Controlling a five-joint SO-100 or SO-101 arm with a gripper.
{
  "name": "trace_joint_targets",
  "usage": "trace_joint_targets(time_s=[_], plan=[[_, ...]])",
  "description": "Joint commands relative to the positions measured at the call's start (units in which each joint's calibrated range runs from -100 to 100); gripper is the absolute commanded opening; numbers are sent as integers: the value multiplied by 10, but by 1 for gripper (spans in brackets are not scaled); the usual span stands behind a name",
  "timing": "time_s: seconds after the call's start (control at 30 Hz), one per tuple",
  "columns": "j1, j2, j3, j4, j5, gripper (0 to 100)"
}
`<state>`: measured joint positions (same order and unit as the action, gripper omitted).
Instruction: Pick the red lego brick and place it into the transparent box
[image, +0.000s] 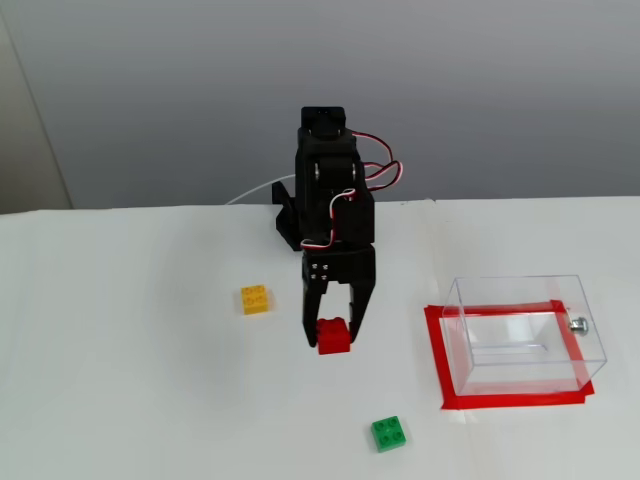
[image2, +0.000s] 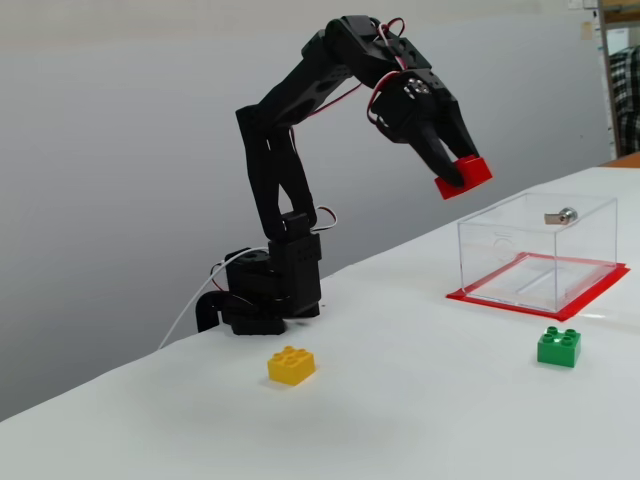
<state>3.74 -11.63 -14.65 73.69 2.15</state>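
While the pincer (image2: 458, 172) hangs high above the worktop (image2: 420, 400) in a fixed view from the side, we see its two black fingers clenched on the red lego brick (image2: 464, 177), which sits tilted at their tips, well clear of the surface; in a fixed view from the front and above, the same pincer (image: 333, 333) points down toward the camera and the red lego brick (image: 333, 336) shows between the fingers, but that view gives us no sense of height, and the brick might be taken as lying on the worktop (image: 120, 380); only the side view settles that it is lifted. From the side we also see the whole bent arm (image2: 290, 130) and its base (image2: 262, 295) near the worktop's far edge, with red and white wires looping at the wrist; the front view foreshortens the arm (image: 330, 190) into a short black column.

To the right of the pincer in the front view stands the transparent box (image: 520, 335), its small silver knob (image: 578, 323) on the right wall; it rests inside a red tape rectangle (image: 440, 360); through the clear walls we see only the white floor and the tape, no brick in it. In the side view the transparent box (image2: 535, 245) stands below and right of the held brick, apart from it, on the red tape rectangle (image2: 600, 285).

A yellow brick (image: 255, 299) lies left of the pincer in the front view, a green brick (image: 388, 433) nearer the camera; in the side view the yellow brick (image2: 291, 365) lies before the base and the green brick (image2: 559, 346) just in front of the tape.
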Motion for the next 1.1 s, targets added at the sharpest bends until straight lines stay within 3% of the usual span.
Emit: trace_joint_targets(time_s=[0.0, 0.37, 1.07], plan=[[-54, -23, -35, 3, 3, 9], [-248, -13, -52, -4, 3, 9], [-452, 79, -59, -52, 3, 9]])
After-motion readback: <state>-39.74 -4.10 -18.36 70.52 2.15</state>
